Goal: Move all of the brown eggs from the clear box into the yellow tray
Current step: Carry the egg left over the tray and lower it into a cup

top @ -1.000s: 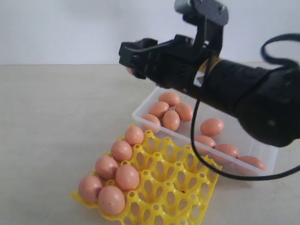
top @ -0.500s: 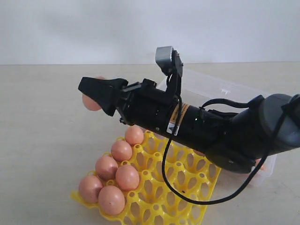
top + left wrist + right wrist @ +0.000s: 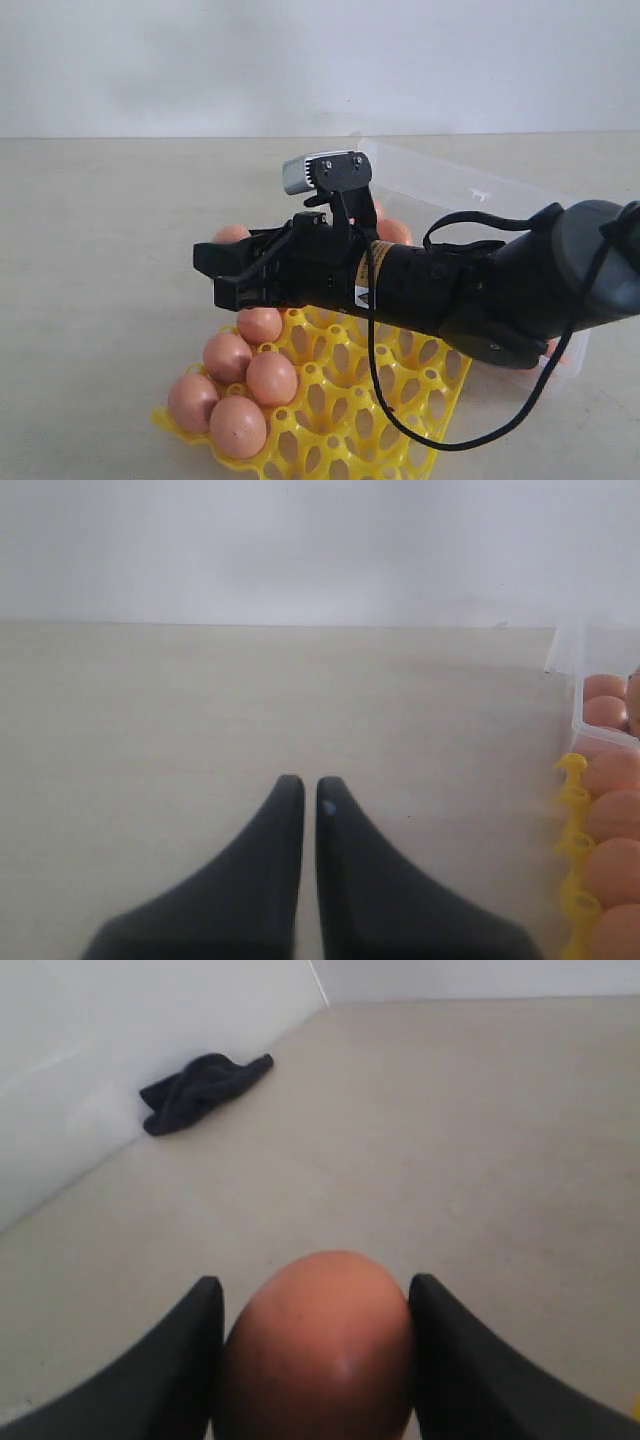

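Grasping: right tool was clenched on one brown egg, seemingly above the far edge of the yellow tray.
Left tool: was clenched, nothing between its fingers, table beyond.
Tray: held six seated eggs along one side.
Clear box: lay behind the tray, largely hidden by the arm.

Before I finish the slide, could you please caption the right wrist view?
Right end effector holds a brown egg; beyond, a beige surface and a dark cloth by the white wall.
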`<state>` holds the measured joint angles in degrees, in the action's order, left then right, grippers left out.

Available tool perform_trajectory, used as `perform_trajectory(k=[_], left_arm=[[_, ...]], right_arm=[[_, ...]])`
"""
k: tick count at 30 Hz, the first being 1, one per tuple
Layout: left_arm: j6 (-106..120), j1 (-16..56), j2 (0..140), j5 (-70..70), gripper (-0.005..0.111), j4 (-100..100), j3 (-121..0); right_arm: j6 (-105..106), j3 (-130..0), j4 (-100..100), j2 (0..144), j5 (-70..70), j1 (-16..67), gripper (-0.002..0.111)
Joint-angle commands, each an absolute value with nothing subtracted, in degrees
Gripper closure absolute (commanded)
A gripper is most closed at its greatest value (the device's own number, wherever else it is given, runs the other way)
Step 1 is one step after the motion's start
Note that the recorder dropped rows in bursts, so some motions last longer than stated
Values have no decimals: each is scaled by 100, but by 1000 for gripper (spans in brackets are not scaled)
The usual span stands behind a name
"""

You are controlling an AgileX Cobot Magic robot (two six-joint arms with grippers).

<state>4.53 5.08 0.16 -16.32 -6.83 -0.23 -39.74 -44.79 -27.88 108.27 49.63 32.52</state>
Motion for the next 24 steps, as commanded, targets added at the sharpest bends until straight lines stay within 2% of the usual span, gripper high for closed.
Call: perform_trajectory(k=[1, 6, 12, 13, 16, 17, 24], left_arm=[[452, 538, 0, -1604, 103, -666, 0], [452, 538, 0, -1604, 103, -666, 0], [452, 538, 0, -1604, 103, -666, 0], [452, 538, 0, -1604, 103, -666, 0], [452, 538, 0, -1592, 103, -666, 0], [452, 538, 0, -1592, 103, -666, 0], [452, 538, 0, -1592, 103, -666, 0]], right_arm=[[-3768, -4461, -2684, 10794, 4444, 3250, 108], [-3697, -4461, -2684, 10782, 4328, 3195, 108], [-3833, -4461, -2941, 10290, 4096, 2753, 108], [-3910, -4461, -3233, 10149, 3986, 2698, 108], [-5062, -4461, -6343, 9723, 3469, 2839, 108], [-5325, -4461, -6811, 9724, 3385, 2880, 108], [-5813, -4461, -6817, 10013, 2506, 2915, 108]])
